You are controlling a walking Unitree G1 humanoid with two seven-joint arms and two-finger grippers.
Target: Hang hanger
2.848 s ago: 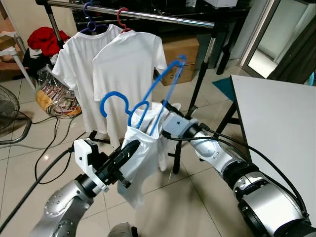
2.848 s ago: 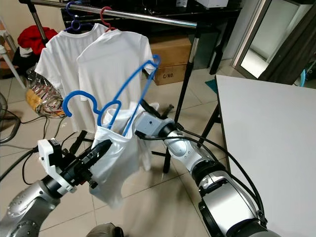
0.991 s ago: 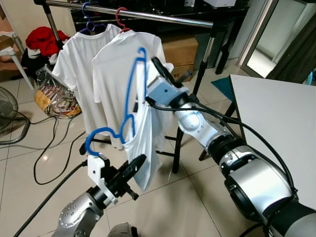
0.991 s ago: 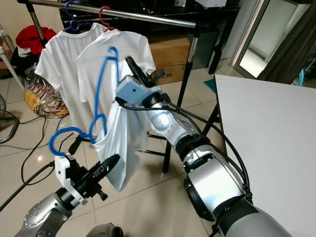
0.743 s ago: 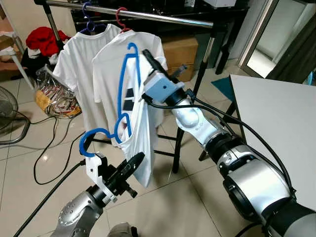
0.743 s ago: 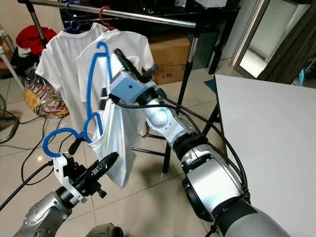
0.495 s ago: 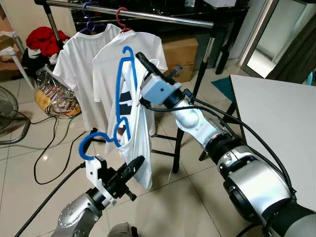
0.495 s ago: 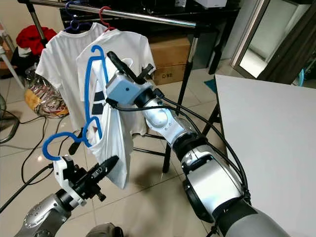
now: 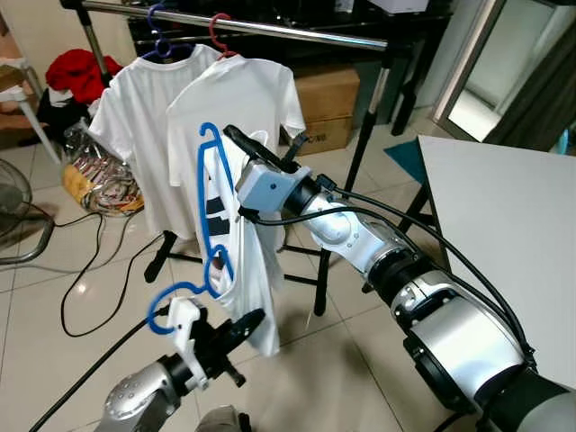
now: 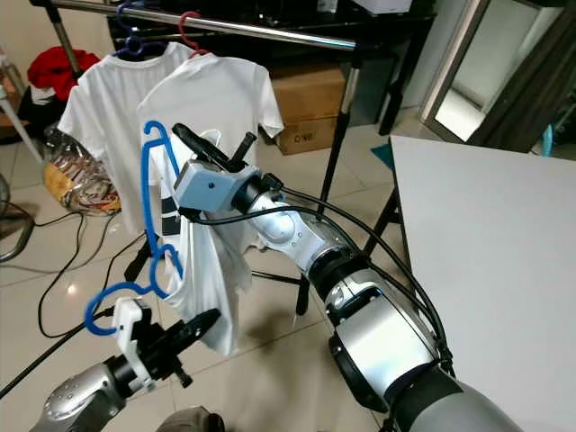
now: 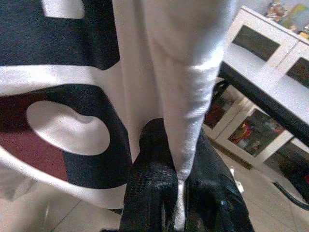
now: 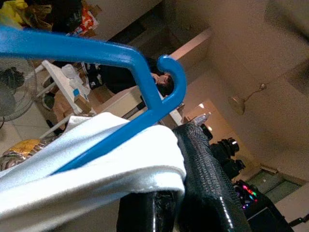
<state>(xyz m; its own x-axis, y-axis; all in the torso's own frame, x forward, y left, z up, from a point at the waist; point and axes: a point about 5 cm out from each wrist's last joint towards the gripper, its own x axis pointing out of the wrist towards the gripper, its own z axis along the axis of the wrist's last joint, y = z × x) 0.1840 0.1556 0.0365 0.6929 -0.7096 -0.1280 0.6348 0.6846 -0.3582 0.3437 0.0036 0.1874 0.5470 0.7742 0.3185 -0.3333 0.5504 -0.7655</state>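
Right gripper [image 9: 236, 142] clamps our T-shirt by the blue hanger [image 9: 209, 216], left gripper [image 11: 179, 193] pinches it near the neck opening; next we should get the hanger's free end into the shirt.

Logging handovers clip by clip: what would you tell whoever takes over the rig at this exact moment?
Right gripper: shut on the white shirt by the blue hanger.
Left gripper: shut on the shirt near its neck opening.
Hanger stands on end, hook low, shirt draped over it.
Done: one end of the hanger is in the shirt.
Left: get the other end in, level it and hook it onto the rail, beside the two hung shirts.
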